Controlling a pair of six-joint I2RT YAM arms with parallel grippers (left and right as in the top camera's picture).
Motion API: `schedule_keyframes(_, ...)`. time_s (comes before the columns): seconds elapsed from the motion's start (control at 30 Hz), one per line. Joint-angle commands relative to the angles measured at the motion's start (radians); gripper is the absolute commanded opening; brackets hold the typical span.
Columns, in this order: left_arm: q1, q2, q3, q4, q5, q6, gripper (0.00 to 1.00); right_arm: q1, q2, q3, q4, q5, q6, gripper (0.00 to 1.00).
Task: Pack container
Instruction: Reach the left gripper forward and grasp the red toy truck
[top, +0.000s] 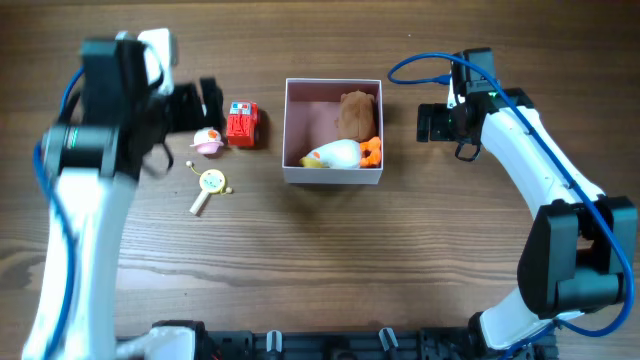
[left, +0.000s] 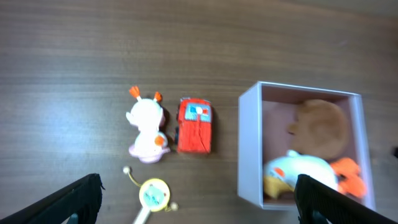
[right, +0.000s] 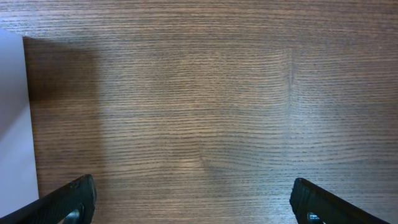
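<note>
The container (top: 290, 130) is a white-walled box with a pink inside at the table's middle; it also shows in the left wrist view (left: 250, 149). In it lie a brown plush (top: 356, 110), a white and yellow duck (top: 333, 155) and an orange toy (top: 371, 151). Left of it on the table are a red toy car (top: 241, 124), a pink and white figure (top: 208, 142) and a yellow rattle (top: 210, 187). My left gripper (top: 205, 100) is open above these toys, holding nothing. My right gripper (top: 436, 123) is open and empty, right of the container.
The container's white wall shows at the left edge of the right wrist view (right: 13, 124), over bare wooden table (right: 199, 112). The arm bases stand at the table's front edge (top: 300, 345).
</note>
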Motion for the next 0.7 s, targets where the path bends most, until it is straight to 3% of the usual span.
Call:
schedule_keyframes(0.0, 0.004, 0.198, 0.069, 0.002, 0.022, 0.033, 1.00, -0.002, -0.009, 0.001, 0.002, -0.005, -0.010, 1.00)
schedule_keyframes(0.23, 0.004, 0.393, 0.069, 0.053, 0.109, 0.033, 1.00, -0.002, -0.009, 0.001, 0.002, -0.005, -0.011, 0.99)
schedule_keyframes(0.47, -0.042, 0.417, 0.069, 0.116, 0.108, 0.066, 0.99, -0.002, -0.009, 0.001, 0.002, -0.005, -0.010, 0.99)
schedule_keyframes(0.67, -0.126, 0.431, 0.068, 0.165, -0.034, 0.047, 1.00, -0.002, -0.009, 0.001, 0.002, -0.005, -0.010, 0.99)
